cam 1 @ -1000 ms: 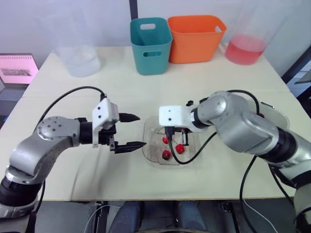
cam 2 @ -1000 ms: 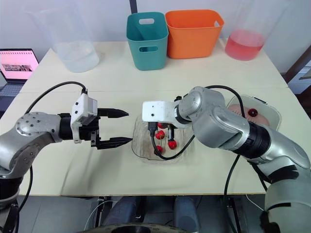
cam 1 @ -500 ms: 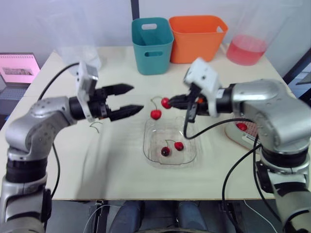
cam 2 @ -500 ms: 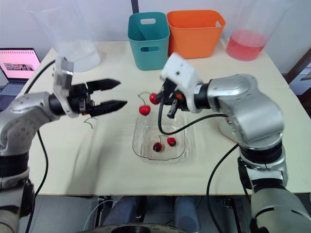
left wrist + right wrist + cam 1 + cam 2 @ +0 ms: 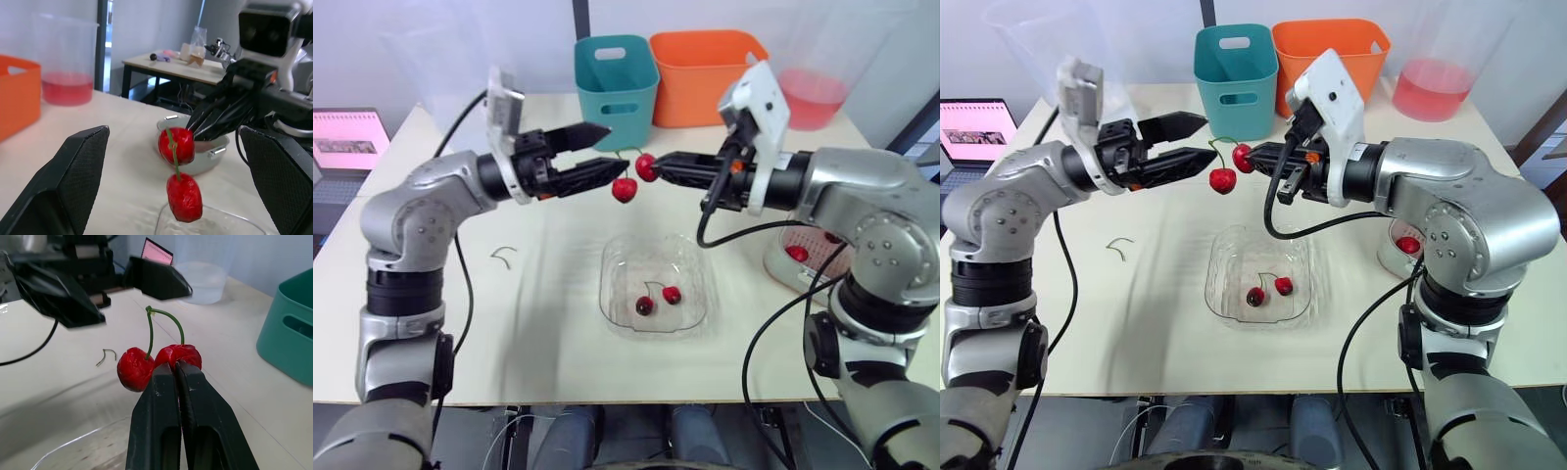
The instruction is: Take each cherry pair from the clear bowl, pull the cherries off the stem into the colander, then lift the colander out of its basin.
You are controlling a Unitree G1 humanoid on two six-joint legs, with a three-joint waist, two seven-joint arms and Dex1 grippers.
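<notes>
My right gripper [image 5: 658,168] is shut on one cherry of a red cherry pair [image 5: 626,189], held in the air above the table; the second cherry hangs lower from the shared green stem. My left gripper [image 5: 613,149] is open, its fingertips on either side of the stem, just short of the hanging cherry [image 5: 184,197]. Below, the clear bowl [image 5: 610,276] holds another cherry pair [image 5: 647,305]. The colander [image 5: 1397,248] in its basin sits at the right, partly hidden by my right arm, with cherries [image 5: 796,254] inside.
A loose stem [image 5: 502,257] lies on the table left of the bowl. At the back stand a teal bin [image 5: 617,88], an orange bin [image 5: 707,76], a jug of pink liquid [image 5: 813,98] and a clear jug [image 5: 1097,98]. A laptop [image 5: 347,142] sits far left.
My right gripper has lifted the cherry pair from the bowl to well above the table. My left gripper has risen and closed in on the pair, staying open.
</notes>
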